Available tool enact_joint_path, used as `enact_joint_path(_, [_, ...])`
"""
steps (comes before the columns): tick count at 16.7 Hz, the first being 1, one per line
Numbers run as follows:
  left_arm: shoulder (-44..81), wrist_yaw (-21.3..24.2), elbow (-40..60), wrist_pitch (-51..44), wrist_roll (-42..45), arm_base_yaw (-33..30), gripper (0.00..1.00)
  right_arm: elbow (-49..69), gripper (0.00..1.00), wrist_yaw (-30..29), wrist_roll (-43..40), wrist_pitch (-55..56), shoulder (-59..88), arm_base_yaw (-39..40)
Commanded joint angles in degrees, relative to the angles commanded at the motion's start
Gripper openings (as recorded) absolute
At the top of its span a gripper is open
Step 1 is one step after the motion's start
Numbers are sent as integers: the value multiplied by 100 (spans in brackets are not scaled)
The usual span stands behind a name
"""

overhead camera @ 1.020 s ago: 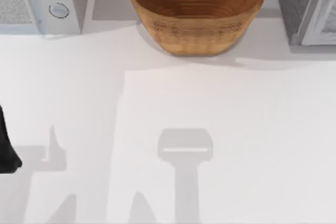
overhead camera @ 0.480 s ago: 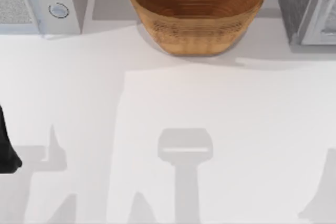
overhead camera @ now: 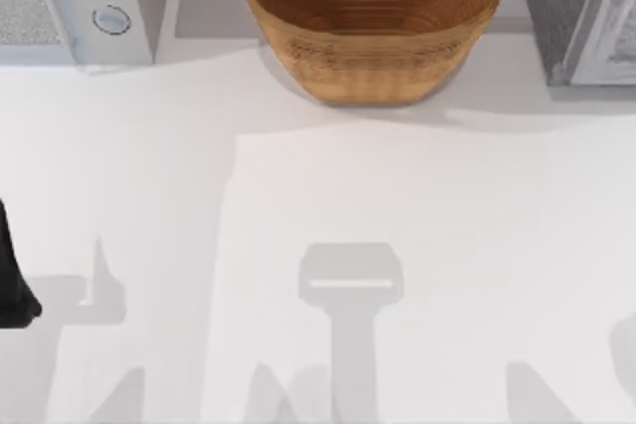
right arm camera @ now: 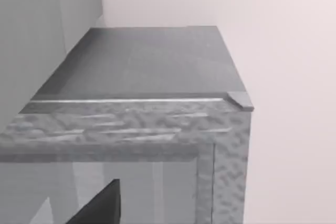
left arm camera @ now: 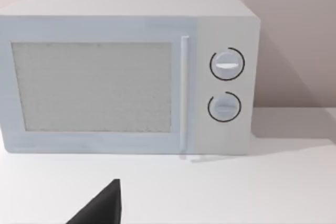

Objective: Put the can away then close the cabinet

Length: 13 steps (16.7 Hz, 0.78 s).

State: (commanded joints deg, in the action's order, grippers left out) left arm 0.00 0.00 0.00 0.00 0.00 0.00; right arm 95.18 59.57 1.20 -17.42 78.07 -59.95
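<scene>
Top view: our left arm (overhead camera: 12, 275) shows as a dark shape at the table's left edge, low and parked. Ahead of it, at the far left corner, stands a white microwave (overhead camera: 75, 2) with two round dials. A woven bowl (overhead camera: 373, 22) sits at the far middle of the white table (overhead camera: 417, 225), well apart from the left arm and off to its right. At the far right corner we see part of a grey cabinet (overhead camera: 581, 12). Soft arm shadows lie across the near half of the table. We cannot tell from this view whether the left fingers are apart or together.

Left wrist view: one dark fingertip of the left gripper (left arm camera: 100, 208) juts up at the frame's lower edge. The microwave (left arm camera: 126, 72) stands straight ahead of it, door shut, dials beside the door handle. With one finger tip visible, we cannot tell how the fingers stand.

Right wrist view: one dark fingertip of the right gripper (right arm camera: 100, 205) pokes in at the lower edge. Directly ahead, close, is the cabinet (right arm camera: 142, 77), its dark top and textured grey front frame facing us, pale wall behind. Finger spacing: cannot tell.

The can: we cannot tell where it is.
</scene>
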Motion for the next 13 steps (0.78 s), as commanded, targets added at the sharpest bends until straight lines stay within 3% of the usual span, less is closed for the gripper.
enact_joint_path(9, [0,0,0,0,0,0,100,467,100,-27,2,-476,-123,9])
enact_joint_path(13, [0,0,0,0,0,0,100,634,100,-413,-2,-540,-1,397])
